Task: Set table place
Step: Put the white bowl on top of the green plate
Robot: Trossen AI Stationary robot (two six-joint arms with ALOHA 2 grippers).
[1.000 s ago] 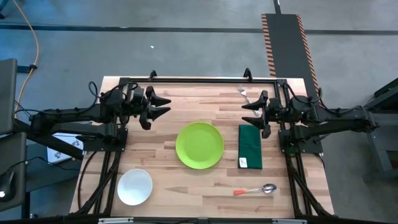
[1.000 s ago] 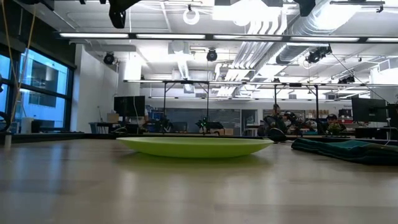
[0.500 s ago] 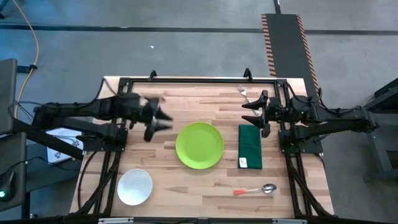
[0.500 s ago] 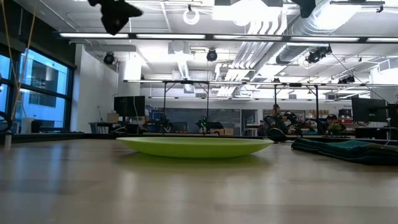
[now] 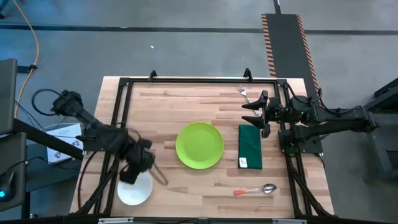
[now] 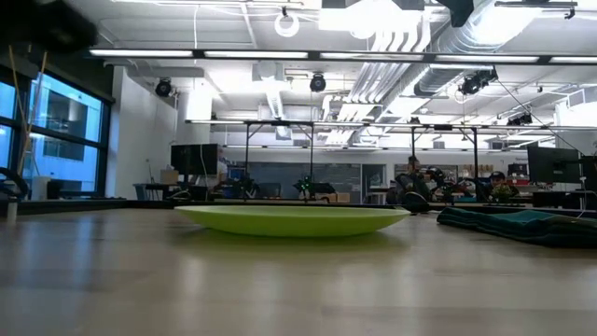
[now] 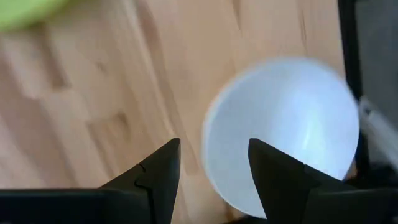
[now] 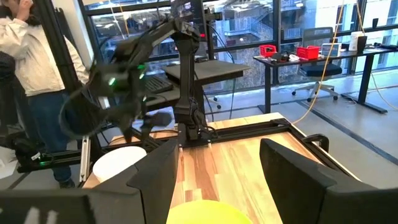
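The left gripper's fingers [image 7: 165,171] stand apart with nothing between them, hanging well above the near-left part of the table [image 5: 186,102], and the white bowl [image 5: 134,189] sits right below and slightly nearer than them, its rim showing through the gap in the left wrist view. That bowl lies well apart from the lime-green plate [image 5: 199,145] at the table's middle, so I'd judge the left arm the natural one to take it. The right gripper [image 5: 254,111] waits at the far right, fingers apart and empty, just beside the fork [image 5: 245,94] and above the far end of the dark green napkin [image 5: 250,147], whose long axis runs near to far. The spoon [image 5: 256,190] lies near-right, crosswise
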